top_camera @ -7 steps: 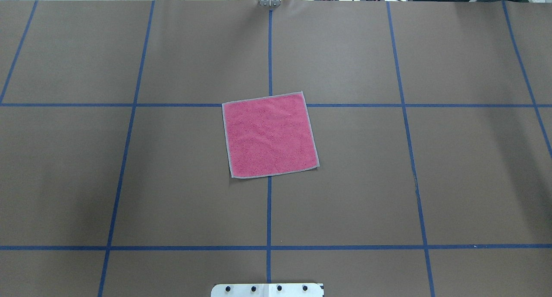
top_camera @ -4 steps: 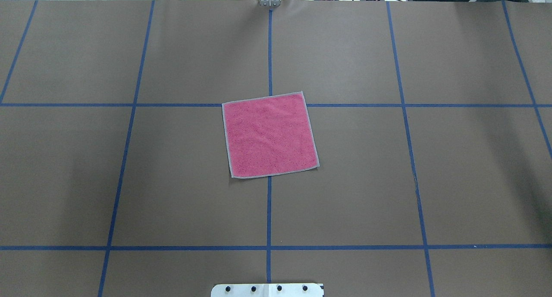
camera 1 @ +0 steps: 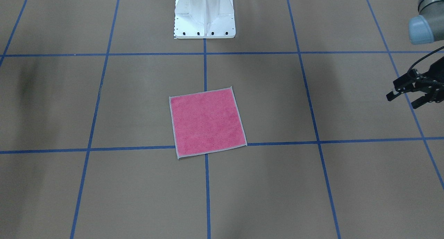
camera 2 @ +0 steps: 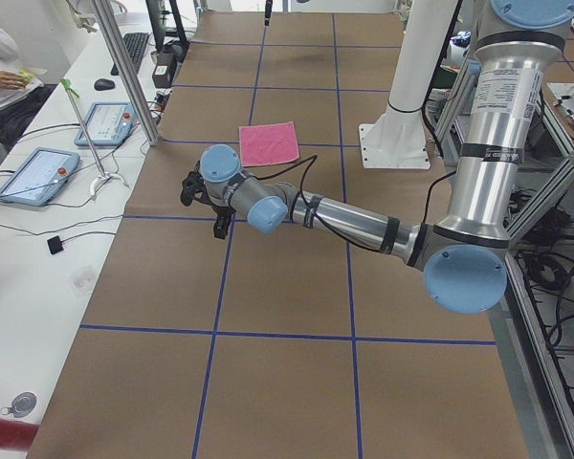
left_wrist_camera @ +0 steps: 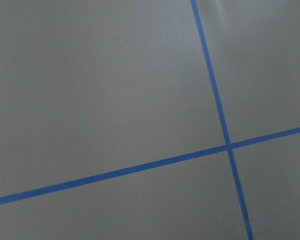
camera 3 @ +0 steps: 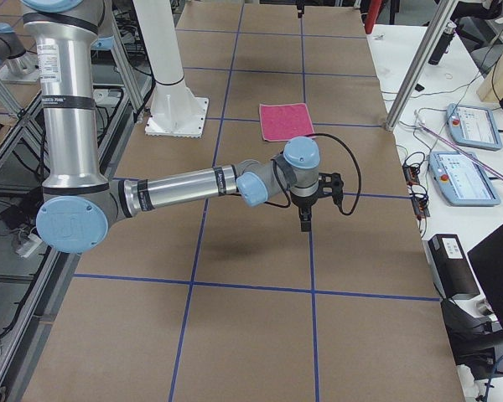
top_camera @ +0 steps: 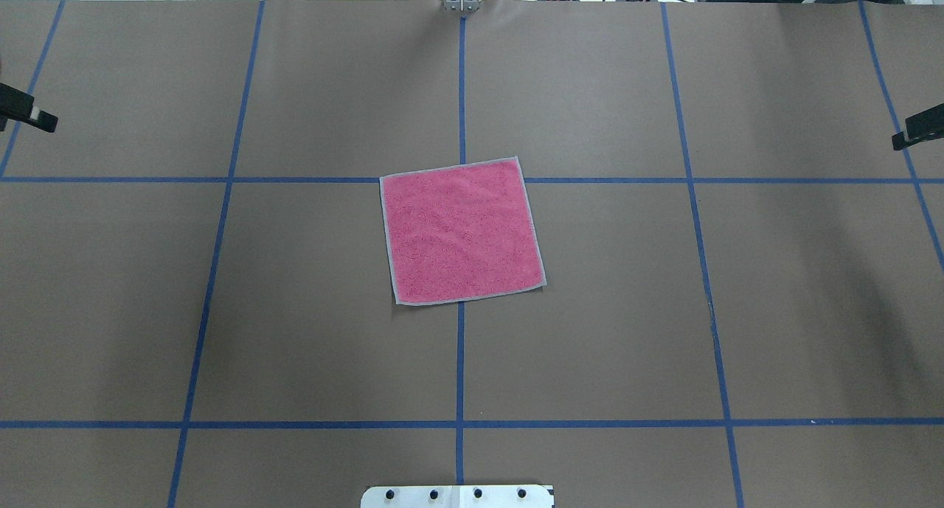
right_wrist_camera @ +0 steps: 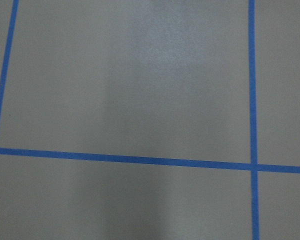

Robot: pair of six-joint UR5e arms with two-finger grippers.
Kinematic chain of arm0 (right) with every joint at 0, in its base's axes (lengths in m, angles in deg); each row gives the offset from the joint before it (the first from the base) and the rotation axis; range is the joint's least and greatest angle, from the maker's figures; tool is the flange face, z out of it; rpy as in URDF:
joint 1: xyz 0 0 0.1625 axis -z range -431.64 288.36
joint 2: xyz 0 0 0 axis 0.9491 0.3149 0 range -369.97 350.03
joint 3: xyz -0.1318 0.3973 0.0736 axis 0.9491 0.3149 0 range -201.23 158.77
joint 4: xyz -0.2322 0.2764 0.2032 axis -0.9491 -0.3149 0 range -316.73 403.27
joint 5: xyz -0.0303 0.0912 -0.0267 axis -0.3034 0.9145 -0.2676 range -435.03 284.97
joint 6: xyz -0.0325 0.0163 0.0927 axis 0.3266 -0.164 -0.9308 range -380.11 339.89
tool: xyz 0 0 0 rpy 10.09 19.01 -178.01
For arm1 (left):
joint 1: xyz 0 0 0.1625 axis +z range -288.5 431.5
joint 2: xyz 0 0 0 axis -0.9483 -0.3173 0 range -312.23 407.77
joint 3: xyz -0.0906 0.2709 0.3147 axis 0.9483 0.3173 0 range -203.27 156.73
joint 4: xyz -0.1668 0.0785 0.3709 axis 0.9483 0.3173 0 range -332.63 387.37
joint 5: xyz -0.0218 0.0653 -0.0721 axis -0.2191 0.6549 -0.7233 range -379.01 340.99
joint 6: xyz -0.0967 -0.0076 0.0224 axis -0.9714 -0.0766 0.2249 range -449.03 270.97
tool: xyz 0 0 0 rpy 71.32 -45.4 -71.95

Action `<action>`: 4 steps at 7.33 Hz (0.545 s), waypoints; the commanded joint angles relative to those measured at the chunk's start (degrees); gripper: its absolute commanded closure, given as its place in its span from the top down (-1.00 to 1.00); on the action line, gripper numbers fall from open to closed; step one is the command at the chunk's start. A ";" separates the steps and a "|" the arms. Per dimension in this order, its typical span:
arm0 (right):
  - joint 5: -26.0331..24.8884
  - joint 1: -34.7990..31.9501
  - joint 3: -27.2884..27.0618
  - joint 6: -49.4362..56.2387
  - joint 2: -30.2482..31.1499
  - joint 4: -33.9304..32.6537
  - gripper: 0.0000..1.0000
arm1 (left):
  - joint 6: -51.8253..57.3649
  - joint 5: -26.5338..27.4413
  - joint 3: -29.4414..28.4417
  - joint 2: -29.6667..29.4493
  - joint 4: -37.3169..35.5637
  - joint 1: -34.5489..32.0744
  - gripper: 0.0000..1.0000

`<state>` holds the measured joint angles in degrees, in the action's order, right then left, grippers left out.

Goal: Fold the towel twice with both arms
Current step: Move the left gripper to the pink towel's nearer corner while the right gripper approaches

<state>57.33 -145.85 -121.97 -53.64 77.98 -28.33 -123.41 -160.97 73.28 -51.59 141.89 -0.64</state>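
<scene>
We see the towel (top_camera: 462,231) flat, pink side up, mid-table (top_camera: 295,331). It looks soft and light, so we pinch corners. Left gripper (camera 1: 404,97) jaws are spread; the right gripper's are too.

No writing is legible; printed labels (camera 2: 498,86) on the left arm (camera 2: 349,218) and right arm (camera 3: 176,186) are too small.

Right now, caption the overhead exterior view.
Unfolded pink towel flat at centre; left tool and right tool at opposite edges.
</scene>
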 commanded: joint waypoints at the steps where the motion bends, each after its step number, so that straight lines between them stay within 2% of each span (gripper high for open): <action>1: 0.01 5.54 -3.74 -13.35 -1.81 1.82 1.00 | -18.01 5.53 0.04 -3.63 5.25 8.65 1.00; 4: -0.43 11.17 -6.22 -26.89 -5.58 2.17 1.00 | -41.21 17.12 4.32 -7.07 7.56 22.36 1.00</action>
<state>57.14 -137.01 -127.68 -75.03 74.22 -26.31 -155.04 -148.59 75.45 -57.81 148.96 16.30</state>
